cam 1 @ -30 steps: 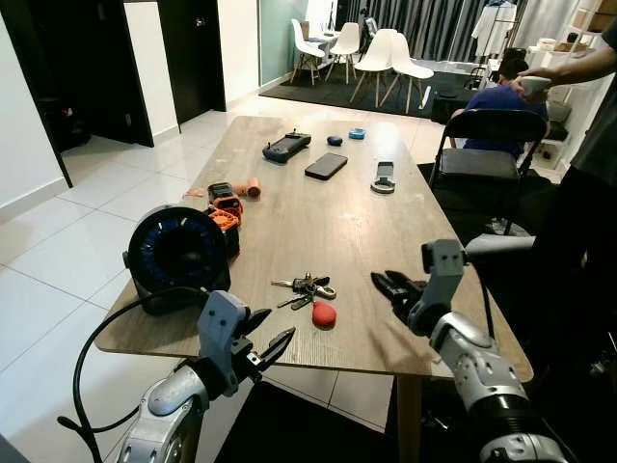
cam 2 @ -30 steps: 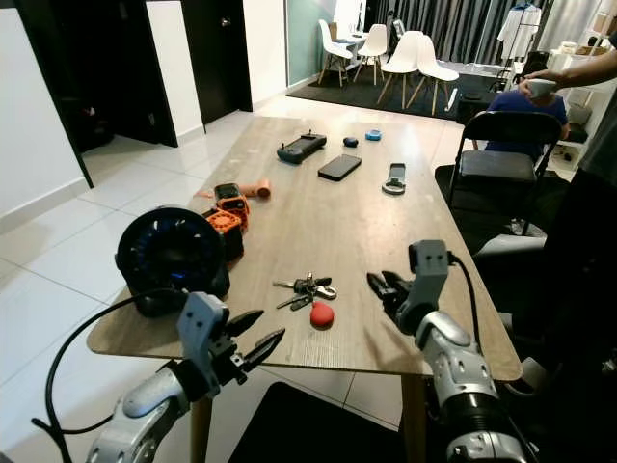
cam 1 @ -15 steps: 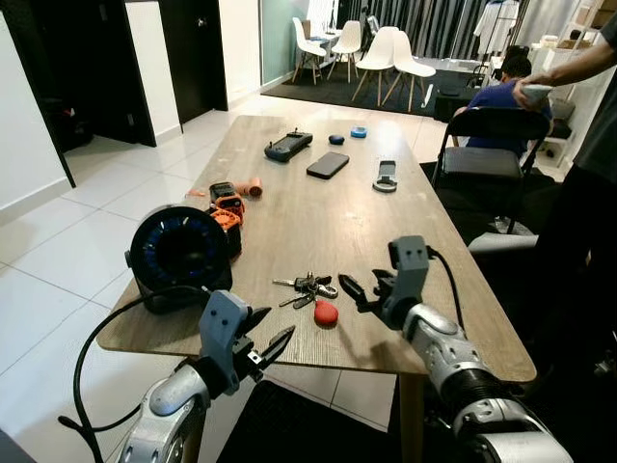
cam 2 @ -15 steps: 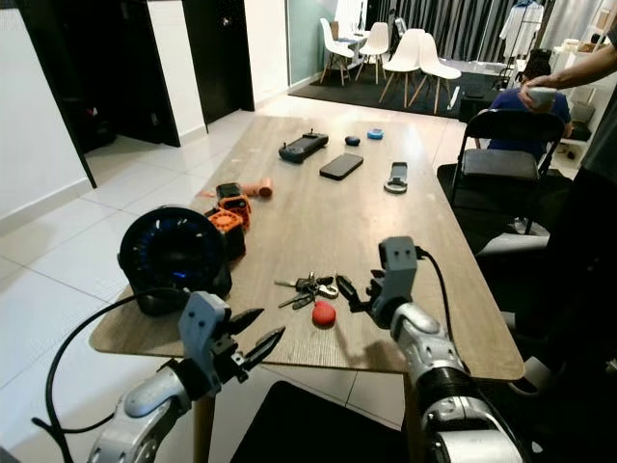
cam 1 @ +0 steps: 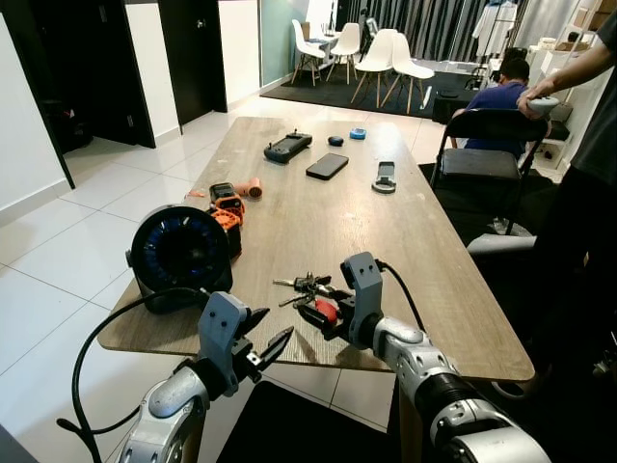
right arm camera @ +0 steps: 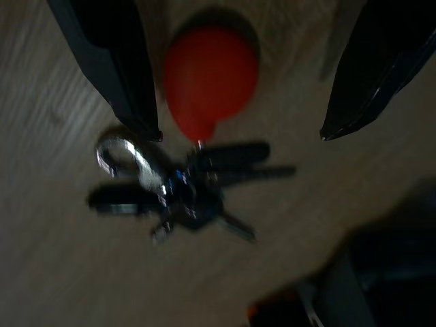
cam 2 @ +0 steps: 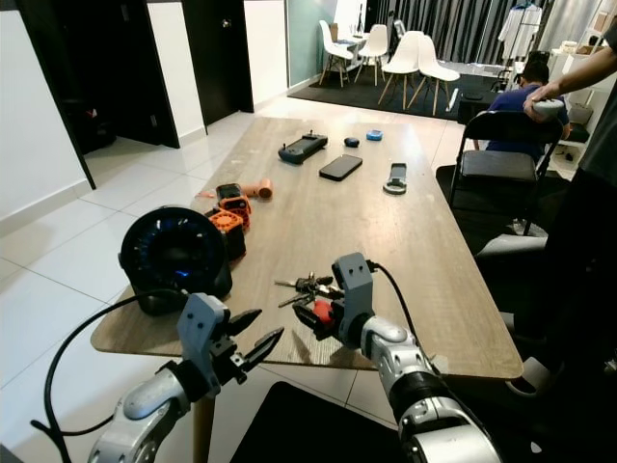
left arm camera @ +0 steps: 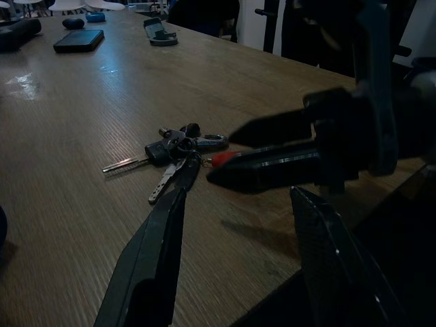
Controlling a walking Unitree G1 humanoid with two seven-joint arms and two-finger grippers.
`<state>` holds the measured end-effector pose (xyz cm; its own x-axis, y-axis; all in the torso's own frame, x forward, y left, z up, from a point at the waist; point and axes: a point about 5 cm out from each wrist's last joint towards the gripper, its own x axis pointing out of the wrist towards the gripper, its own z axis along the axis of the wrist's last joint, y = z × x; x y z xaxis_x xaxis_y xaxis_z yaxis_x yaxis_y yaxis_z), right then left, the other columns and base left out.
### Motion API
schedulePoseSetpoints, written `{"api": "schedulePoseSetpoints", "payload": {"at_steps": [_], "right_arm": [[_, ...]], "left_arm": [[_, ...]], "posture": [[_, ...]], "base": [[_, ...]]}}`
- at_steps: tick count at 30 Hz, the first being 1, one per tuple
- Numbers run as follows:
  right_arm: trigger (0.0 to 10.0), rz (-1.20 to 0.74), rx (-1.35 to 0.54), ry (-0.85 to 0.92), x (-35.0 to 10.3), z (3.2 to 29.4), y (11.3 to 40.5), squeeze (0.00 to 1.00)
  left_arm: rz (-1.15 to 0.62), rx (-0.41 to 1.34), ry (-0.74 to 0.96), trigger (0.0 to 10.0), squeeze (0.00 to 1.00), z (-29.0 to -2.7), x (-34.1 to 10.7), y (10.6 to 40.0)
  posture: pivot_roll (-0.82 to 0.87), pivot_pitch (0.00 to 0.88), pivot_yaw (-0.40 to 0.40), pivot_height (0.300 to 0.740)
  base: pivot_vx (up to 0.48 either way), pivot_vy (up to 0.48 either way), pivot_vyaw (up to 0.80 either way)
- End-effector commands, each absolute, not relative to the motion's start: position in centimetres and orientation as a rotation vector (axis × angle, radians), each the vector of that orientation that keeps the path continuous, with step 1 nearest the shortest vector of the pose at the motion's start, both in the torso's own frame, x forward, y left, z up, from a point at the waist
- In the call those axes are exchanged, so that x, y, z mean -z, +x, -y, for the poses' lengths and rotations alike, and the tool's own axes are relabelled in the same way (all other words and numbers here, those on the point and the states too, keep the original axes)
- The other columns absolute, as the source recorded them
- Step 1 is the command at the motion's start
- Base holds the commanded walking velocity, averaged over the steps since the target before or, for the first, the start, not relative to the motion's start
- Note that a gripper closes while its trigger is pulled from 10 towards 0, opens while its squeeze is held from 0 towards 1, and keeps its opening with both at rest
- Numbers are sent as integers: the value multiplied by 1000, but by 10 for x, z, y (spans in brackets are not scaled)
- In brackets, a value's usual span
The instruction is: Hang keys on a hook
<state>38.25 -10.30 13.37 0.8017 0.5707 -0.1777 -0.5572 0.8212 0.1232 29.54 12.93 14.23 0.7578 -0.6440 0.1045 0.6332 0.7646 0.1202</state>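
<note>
A bunch of keys [cam 1: 307, 285] with a round red tag [cam 1: 328, 309] lies flat on the wooden table [cam 1: 318, 212], near its front edge. My right gripper [cam 1: 310, 305] is low over the table, open, its two fingers either side of the red tag [right arm camera: 210, 82], with the keys [right arm camera: 184, 187] just beyond its tips. No finger touches the tag that I can see. My left gripper [cam 1: 275, 328] hangs open in front of the table's front edge, pointing toward the keys [left arm camera: 174, 146] from a short distance.
A round black fan [cam 1: 178, 251] stands at the front left with an orange tool [cam 1: 226, 206] behind it. Farther back lie a phone [cam 1: 326, 166] and a black controller [cam 1: 286, 147]. A black chair [cam 1: 482, 145] and a standing person [cam 1: 588, 183] are on the right.
My right gripper has swung left from the table's right edge to the red tag and keys. The left arm has stayed put.
</note>
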Motion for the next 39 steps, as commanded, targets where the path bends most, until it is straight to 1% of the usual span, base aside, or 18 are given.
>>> {"api": "schedulePoseSetpoints", "payload": {"at_steps": [1, 7, 17, 20, 22, 24, 25, 26, 27, 35, 39], "right_arm": [[10000, -245, -588, 69, -124, 106, 380, 0], [10000, -265, -564, 104, -120, 110, 379, 0], [10000, -281, -555, 144, -121, 108, 381, 0], [10000, -311, -536, 203, -123, 106, 383, 0], [10000, -338, -519, 193, -122, 106, 383, 0], [10000, -334, -512, 114, -123, 107, 384, 0], [10000, -323, -516, 26, -123, 108, 384, 0], [10000, -323, -516, 26, -123, 108, 384, 0], [10000, -314, -521, -46, -123, 108, 384, 0], [10000, -290, -517, -175, -123, 111, 384, 0], [10000, -288, -518, -197, -122, 112, 384, 0]], "left_arm": [[129, 711, 64, 10000, 0, -126, -138, 292], [129, 714, 56, 10000, 0, -125, -138, 293], [126, 712, 50, 10000, 0, -125, -138, 293], [121, 706, 39, 10000, 0, -126, -137, 294], [120, 702, 34, 10000, 0, -126, -138, 294], [120, 700, 34, 10000, 0, -127, -138, 295], [120, 699, 33, 10000, 0, -127, -138, 295], [120, 699, 33, 10000, 0, -127, -138, 295], [120, 698, 33, 10000, 0, -127, -138, 295], [121, 693, 31, 10000, 0, -127, -138, 295], [120, 694, 32, 10000, 0, -127, -138, 296]], "posture": [[57, 119, -13, 740], [55, 121, -8, 740], [56, 127, -8, 740], [58, 129, -9, 740], [59, 132, -10, 740], [59, 134, -11, 740], [59, 134, -11, 740], [59, 134, -11, 740], [58, 135, -12, 740], [55, 137, -11, 740], [56, 136, -11, 740]], "base": [[0, 0, 0], [0, 0, 0], [0, 0, 0], [0, 0, 0], [0, 0, 0], [0, 0, 0], [0, 0, 0], [0, 0, 0], [0, 0, 0], [0, 0, 0], [0, 0, 0]]}}
